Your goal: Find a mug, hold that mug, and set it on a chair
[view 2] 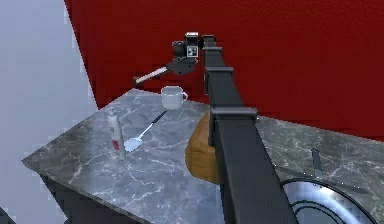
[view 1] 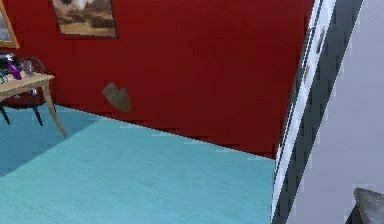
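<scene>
Marble counter (view 2: 85, 160) with mug (view 2: 174, 96), red wall (view 1: 200, 60), teal floor (view 1: 140, 180)

Counting on the marble tabletop (view 2: 80, 160) — one white mug (view 2: 174, 96), one slim white bottle (view 2: 115, 131), one white-headed utensil (view 2: 143, 135), one brown rounded lump (view 2: 200, 150). Over by the red wall (view 1: 200, 60) — two framed pictures (view 1: 85, 17), one wooden tabletop (view 1: 25, 86), one dark chair (view 1: 35, 100).

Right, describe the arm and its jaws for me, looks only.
The arm is a dark, square-sided bar made of nested sections with stepped edges. At its far end sit two small white squares bearing black marks. Left of them is a dark, blocky body that ends in two thin jaws, which look lighter than the body.
</scene>
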### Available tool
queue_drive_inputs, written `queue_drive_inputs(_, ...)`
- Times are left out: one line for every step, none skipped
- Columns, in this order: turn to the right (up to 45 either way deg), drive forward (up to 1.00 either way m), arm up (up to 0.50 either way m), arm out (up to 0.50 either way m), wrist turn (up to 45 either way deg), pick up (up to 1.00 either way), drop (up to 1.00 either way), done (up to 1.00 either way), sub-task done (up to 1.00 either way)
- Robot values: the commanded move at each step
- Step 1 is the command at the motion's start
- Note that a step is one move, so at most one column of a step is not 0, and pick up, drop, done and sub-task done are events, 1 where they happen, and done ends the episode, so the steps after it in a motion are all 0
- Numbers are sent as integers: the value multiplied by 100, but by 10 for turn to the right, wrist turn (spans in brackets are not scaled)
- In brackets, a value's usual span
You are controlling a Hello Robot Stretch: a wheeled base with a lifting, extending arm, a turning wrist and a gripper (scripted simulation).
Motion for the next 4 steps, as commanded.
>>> queue_drive_inputs(0,0,0,0,330,0,0,0,0)
queue_drive_inputs(0,0,-16,0,0,0,0,0,0)
queue_drive_inputs(0,0,0,0,0,100,0,0,0)
queue_drive_inputs(0,0,10,0,0,0,0,0,0)
